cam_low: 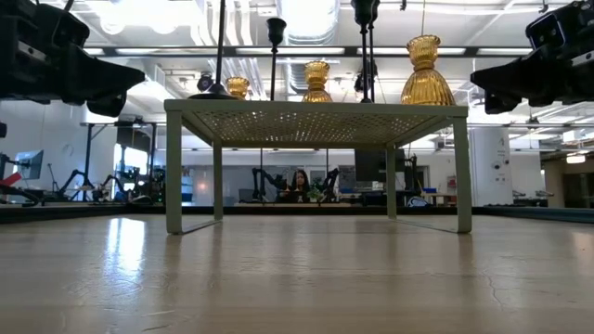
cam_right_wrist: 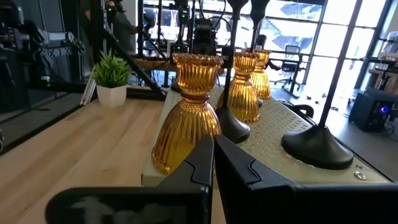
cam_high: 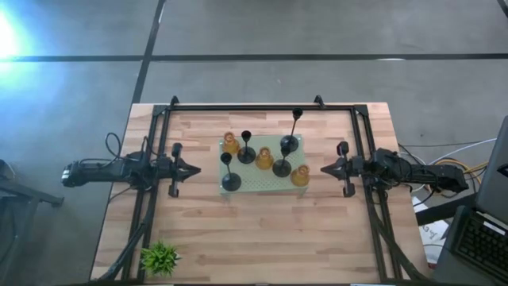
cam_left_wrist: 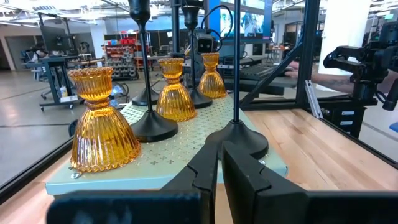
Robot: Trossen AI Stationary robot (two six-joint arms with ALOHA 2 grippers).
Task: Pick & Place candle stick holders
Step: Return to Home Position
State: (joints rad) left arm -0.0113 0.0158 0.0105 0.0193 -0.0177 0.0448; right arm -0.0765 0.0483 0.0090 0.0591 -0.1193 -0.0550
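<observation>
1. Two dark arms flank the wooden table point(cam_high: 262, 234), one at each side, well apart from the shelf
2. Pale green shelf point(cam_high: 255, 185) stands on thin legs at the table's middle
3. Left gripper point(cam_high: 194, 168) and right gripper point(cam_high: 325, 168) point inward at the shelf, each with jaws pressed together on nothing
4. Four black candle stick holders point(cam_high: 230, 182) stand upright on the shelf
5. Three amber candle stick holders point(cam_high: 299, 176) sit among them
6. Small green plant point(cam_high: 159, 257) sits at a left-side table corner
</observation>
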